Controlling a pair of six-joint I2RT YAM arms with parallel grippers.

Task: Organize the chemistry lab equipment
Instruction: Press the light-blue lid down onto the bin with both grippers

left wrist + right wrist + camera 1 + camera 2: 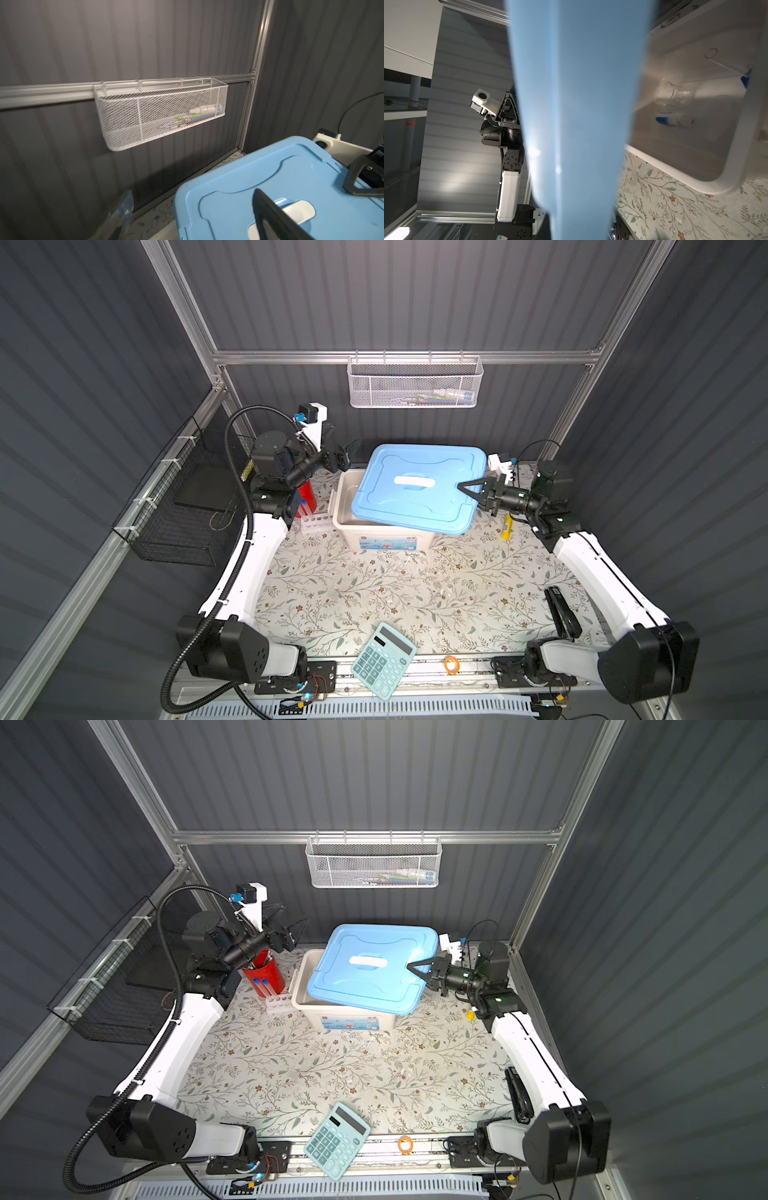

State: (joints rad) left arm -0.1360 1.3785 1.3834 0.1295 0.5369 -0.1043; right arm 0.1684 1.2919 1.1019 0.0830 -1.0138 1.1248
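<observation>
Right hand pinching blue lid edge; lid askew over white bin, likely closing in beaker. Left hand spread, empty, aside.

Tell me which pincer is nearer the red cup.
Left. The left pincer hangs open just behind the red cup. The right pincer is shut on the lid's edge, on the box's far side from the cup.

The left arm and right arm wore white shells over black joints; ribbed black conduit ran along the left.
</observation>
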